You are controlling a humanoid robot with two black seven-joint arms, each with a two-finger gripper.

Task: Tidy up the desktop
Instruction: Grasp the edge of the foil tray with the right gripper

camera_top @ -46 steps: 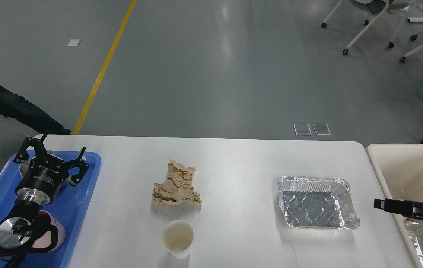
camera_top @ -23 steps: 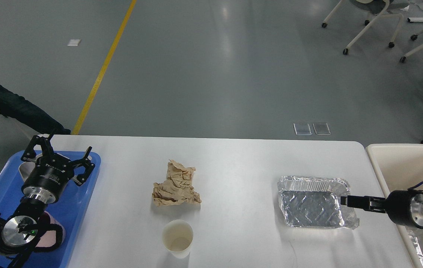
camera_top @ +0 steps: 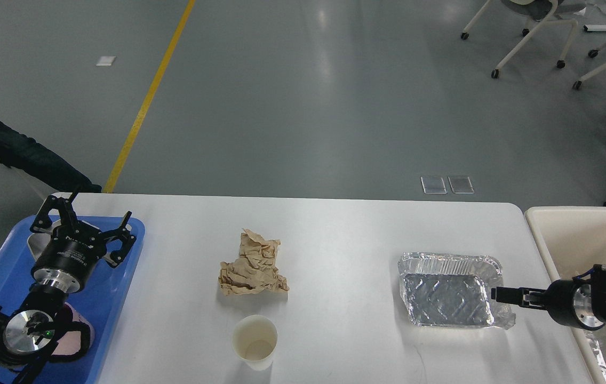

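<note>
A: What sits on the desk (camera_top: 335, 229)?

B: The white desk fills the lower half of the view, between a blue tray (camera_top: 116, 298) at its left end and a cream bin (camera_top: 575, 234) just past its right end. On it lie three things, well apart: a crumpled brown paper (camera_top: 252, 264) near the middle, a paper cup (camera_top: 254, 341) just in front of it, and a foil tray (camera_top: 449, 290) toward the right.

A: Anything in the containers?

B: The cup stands upright and looks empty, with only a faint stain at the bottom. The foil tray holds nothing; its floor is bare, wrinkled foil. In the blue tray I see a pink mug (camera_top: 76, 336) near the front, mostly hidden by the arm, and part of a pale object behind the left pincer that I cannot identify. Down in the bin a piece of foil (camera_top: 604, 354) shows at the near end.

A: And the pincers?

B: The left pincer (camera_top: 83, 226) hangs over the far end of the blue tray with its fingers spread apart, gripping nothing. The right pincer (camera_top: 500, 295) points left, its tip at the foil tray's right rim. It shows side-on as one dark bar, so I cannot tell whether it is apart or clamped on the rim.
</note>
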